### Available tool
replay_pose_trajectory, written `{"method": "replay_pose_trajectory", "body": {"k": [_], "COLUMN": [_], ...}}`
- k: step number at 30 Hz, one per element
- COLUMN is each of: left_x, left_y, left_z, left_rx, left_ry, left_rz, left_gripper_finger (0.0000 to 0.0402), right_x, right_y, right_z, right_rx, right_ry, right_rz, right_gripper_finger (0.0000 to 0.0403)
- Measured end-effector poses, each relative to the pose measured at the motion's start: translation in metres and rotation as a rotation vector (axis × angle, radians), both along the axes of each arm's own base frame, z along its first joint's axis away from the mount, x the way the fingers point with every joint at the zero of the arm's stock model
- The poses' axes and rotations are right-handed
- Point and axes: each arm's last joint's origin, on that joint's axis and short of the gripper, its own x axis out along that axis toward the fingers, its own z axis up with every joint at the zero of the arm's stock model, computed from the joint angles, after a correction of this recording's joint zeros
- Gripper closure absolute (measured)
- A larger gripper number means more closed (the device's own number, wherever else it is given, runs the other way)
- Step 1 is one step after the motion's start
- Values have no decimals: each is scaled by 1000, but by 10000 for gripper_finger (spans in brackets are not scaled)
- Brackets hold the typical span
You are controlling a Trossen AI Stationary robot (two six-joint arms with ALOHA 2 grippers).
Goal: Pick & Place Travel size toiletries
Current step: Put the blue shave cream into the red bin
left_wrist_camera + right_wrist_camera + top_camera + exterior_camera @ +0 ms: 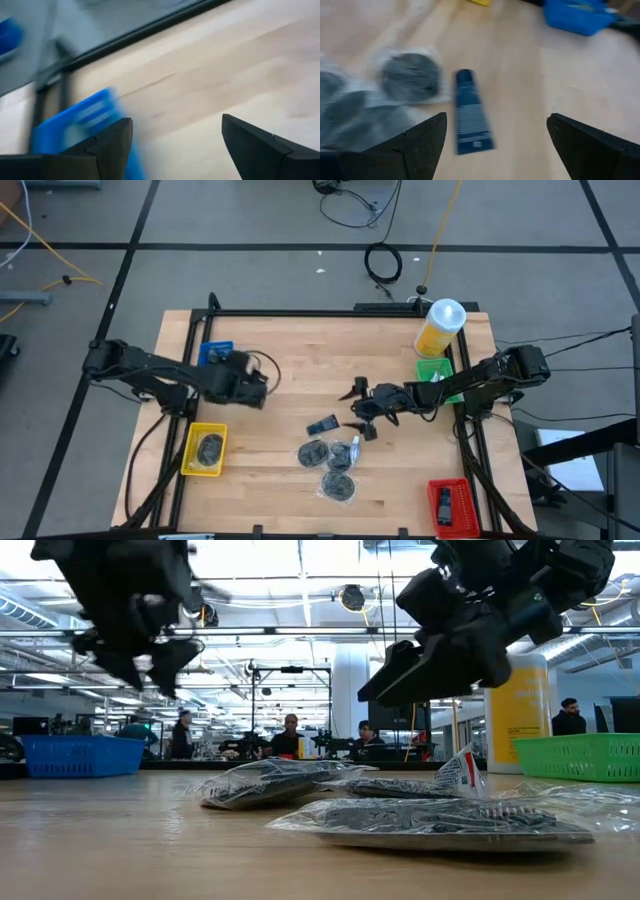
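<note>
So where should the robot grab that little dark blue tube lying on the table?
Probably across the middle of the dark blue tube, coming straight down from above. It lies flat on the wooden table, long and narrow, with bare wood along one side. The open right gripper hovers over it; bagged bundles crowd the other side.

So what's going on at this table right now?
Two robot arms are sorting small items into bins. The right gripper hangs open over the middle of the table, above a dark blue tube lying flat beside the bagged dark bundles. The left gripper is open and empty near the blue bin. One bundle already sits in the yellow bin, and a dark gadget lies in the red bin.
</note>
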Motion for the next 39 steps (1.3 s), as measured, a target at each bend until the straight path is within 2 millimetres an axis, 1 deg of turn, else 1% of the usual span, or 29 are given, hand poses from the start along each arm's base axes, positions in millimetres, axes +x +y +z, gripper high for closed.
{"method": "replay_pose_trajectory", "body": {"k": [6,10,13,17,21,23,26,29,32,34,39], "left_x": [46,72,87,101,109,112,114,112,111,108,100], "left_y": [-39,-63,-75,-83,-87,-88,-89,-88,-88,-89,-93], "left_z": [5,6,1,-16,-34,-43,-51,-54,-56,-57,-63], "left_rx": [96,160,182,174,128,118,105,100,101,103,90], "left_ry": [-209,-306,-360,-395,-413,-413,-415,-393,-364,-350,-314], "left_rz": [-358,-539,-613,-639,-650,-643,-628,-615,-615,-610,-564], "left_gripper_finger": [117,123,123,120,119,119,119,119,119,119,119], "right_x": [-1,-3,-8,-17,-18,-15,-7,8,23,34,49], "right_y": [8,14,16,15,14,15,16,16,12,11,10], "right_z": [0,-1,-4,-9,-16,-21,-33,-42,-53,-61,-76], "right_rx": [59,62,64,104,119,125,126,133,165,187,180], "right_ry": [11,-26,-71,-132,-136,-142,-123,-126,-89,-71,-41], "right_rz": [77,103,116,123,114,114,111,101,74,91,90], "right_gripper_finger": [69,69,69,69,69,69,69,69,69,69,69]}}
